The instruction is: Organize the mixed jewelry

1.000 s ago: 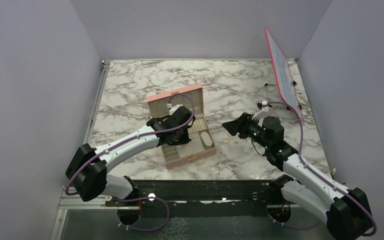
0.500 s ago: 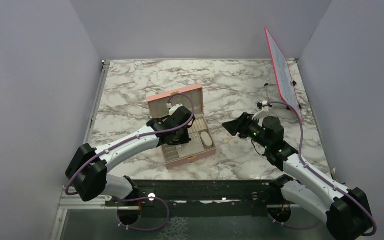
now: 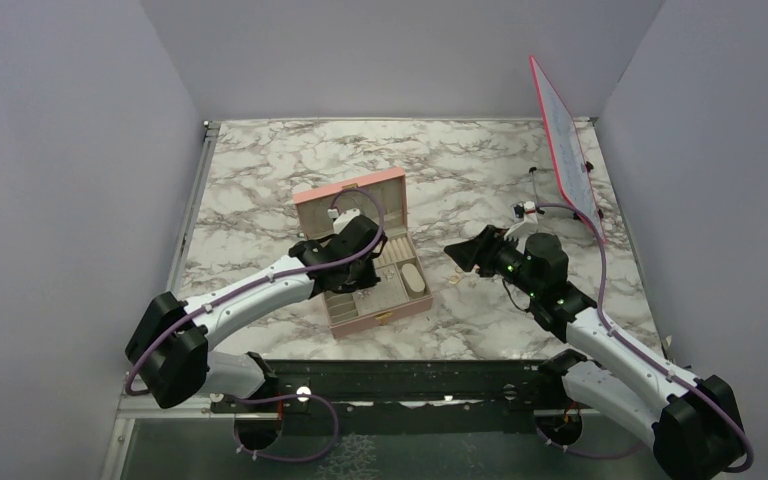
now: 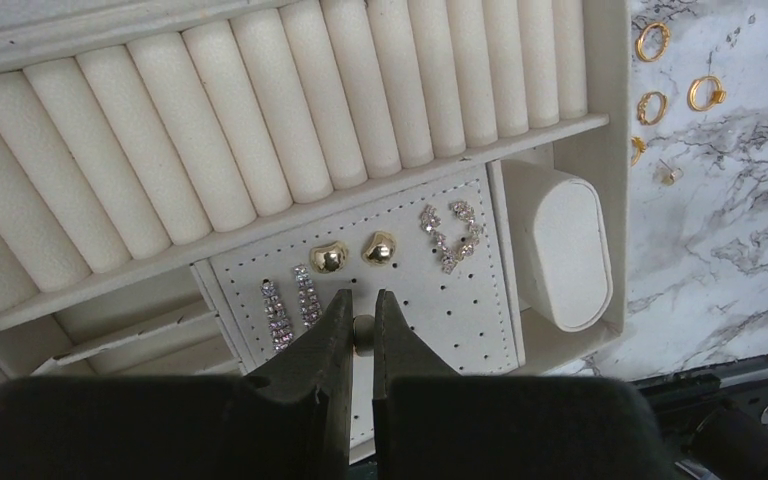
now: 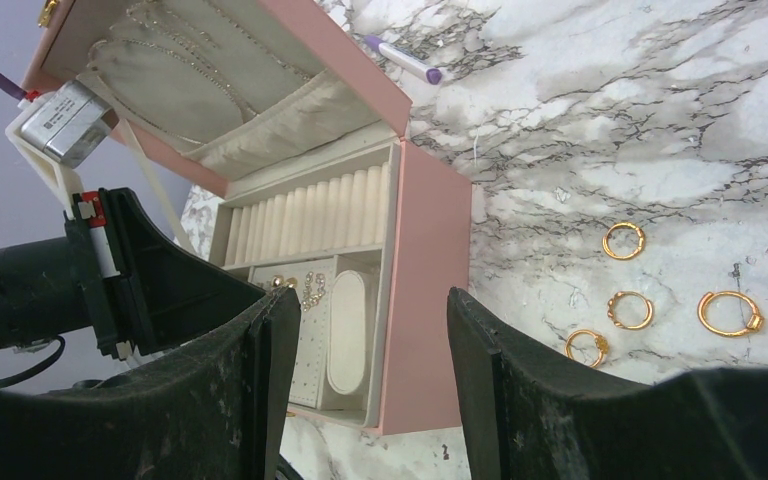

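Note:
The open pink jewelry box (image 3: 392, 318) sits at the table's middle. Over its perforated earring panel (image 4: 465, 310) my left gripper (image 4: 360, 303) is shut on a small pale round earring (image 4: 364, 334). On the panel are two gold studs (image 4: 328, 257), a pair of crystal drop earrings (image 4: 290, 305) and a crystal cluster pair (image 4: 450, 232). The ring rolls (image 4: 260, 130) hold nothing. Right of the box, several gold rings (image 5: 630, 309) and a tiny earring (image 4: 668, 173) lie on the marble. My right gripper (image 5: 372, 310) hovers open beside the box's right wall, holding nothing.
The box lid (image 5: 210, 90) stands open at the back, with a necklace in its pocket. A purple-capped pen (image 5: 403, 58) lies behind the box. A pink-framed whiteboard (image 3: 563, 135) leans on the right wall. An oval cushion (image 4: 563, 245) fills the box's right compartment.
My left arm has shifted slightly toward the near side over the box, still gripping the earring. The right arm has not moved.

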### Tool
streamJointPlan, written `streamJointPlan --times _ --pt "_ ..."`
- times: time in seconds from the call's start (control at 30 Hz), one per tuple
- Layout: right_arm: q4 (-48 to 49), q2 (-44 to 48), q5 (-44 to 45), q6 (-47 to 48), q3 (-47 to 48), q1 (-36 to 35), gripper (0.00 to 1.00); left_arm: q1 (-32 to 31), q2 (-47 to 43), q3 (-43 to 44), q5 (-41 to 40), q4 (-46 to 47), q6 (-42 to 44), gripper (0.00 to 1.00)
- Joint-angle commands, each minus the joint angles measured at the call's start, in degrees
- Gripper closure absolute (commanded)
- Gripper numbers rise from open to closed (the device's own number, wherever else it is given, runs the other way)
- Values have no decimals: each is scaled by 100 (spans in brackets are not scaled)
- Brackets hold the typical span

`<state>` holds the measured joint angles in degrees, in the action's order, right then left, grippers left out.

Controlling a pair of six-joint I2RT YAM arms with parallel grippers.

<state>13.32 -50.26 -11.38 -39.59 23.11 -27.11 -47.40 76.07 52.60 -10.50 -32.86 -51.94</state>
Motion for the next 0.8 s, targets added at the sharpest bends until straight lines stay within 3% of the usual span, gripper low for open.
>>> streamJointPlan --times 0.0,0.77 --pt "-151 7 153 38 -44 -22 40 -33 -240 -64 -330 43 -67 100" --pt "-150 25 166 46 -88 -22 40 -33 -187 -253 164 465 -71 100"
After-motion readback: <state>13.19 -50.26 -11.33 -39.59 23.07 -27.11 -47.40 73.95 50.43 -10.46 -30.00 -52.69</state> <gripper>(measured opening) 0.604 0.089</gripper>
